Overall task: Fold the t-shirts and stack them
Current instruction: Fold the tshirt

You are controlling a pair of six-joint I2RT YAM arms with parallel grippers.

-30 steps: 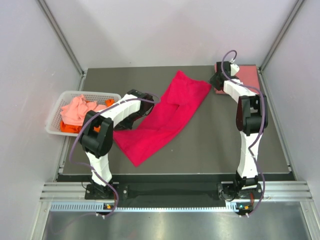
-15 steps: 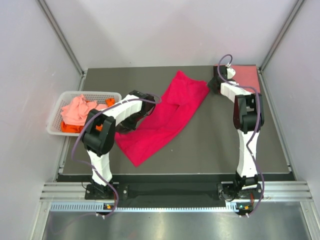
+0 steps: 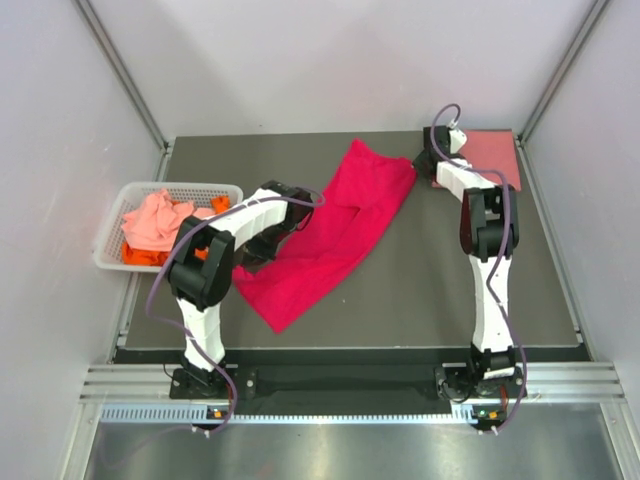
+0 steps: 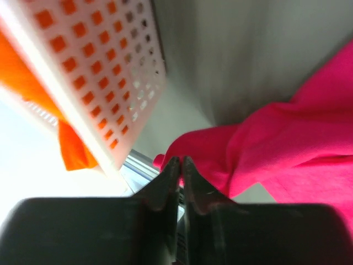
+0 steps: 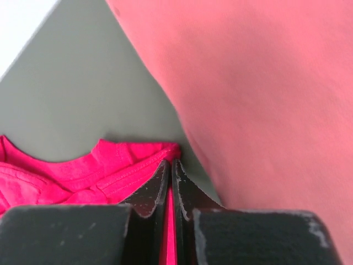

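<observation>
Magenta-red t-shirt [image 3: 330,240] lies diagonally mid-table [image 3: 450,290]. Left gripper [image 4: 180,161] fingers pressed together, pinching its left edge beside white basket [image 3: 108,252] holding pale coral shirt [image 3: 155,220] and orange shirt [image 3: 140,256]. Right gripper [image 5: 170,163] pinches far corner, beside folded salmon pink shirt [image 3: 490,155].

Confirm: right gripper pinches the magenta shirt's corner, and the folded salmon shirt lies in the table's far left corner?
Not quite. The folded salmon shirt lies in the far right corner of the table, not the left, as the top external view shows. The right gripper does pinch the magenta shirt at its corner.
</observation>
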